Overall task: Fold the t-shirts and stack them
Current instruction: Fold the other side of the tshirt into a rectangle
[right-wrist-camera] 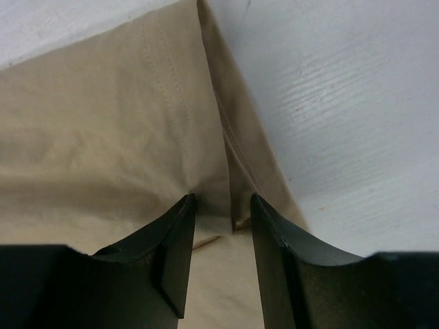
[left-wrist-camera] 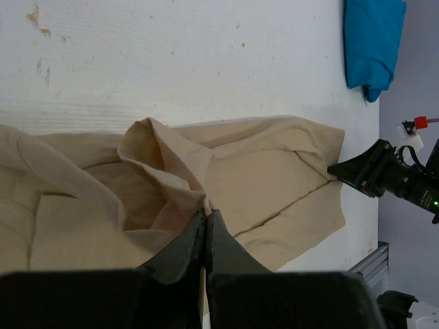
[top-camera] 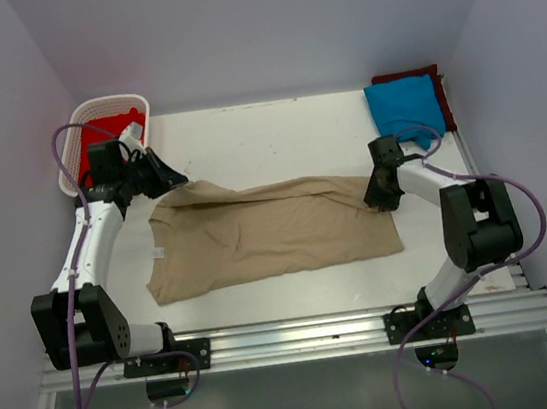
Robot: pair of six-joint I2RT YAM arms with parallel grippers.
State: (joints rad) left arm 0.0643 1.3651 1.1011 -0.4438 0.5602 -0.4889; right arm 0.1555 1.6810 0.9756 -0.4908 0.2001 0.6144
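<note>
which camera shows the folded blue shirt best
The top external view: the blue t-shirt lies whole at the far right corner, on the maroon t-shirt. The left wrist view catches only part, cut off at its top edge. The right wrist view shows none, only the tan t-shirt.

Obscured items, far corners and right wrist
We find the maroon t-shirt (top-camera: 418,73) mostly covered by the blue t-shirt (top-camera: 404,107), the red t-shirt (top-camera: 112,123) partly behind the left arm (top-camera: 92,243), and we cannot tell whether the right gripper (right-wrist-camera: 221,200) pinches the tan t-shirt (right-wrist-camera: 103,123) fold between its fingers.
</note>
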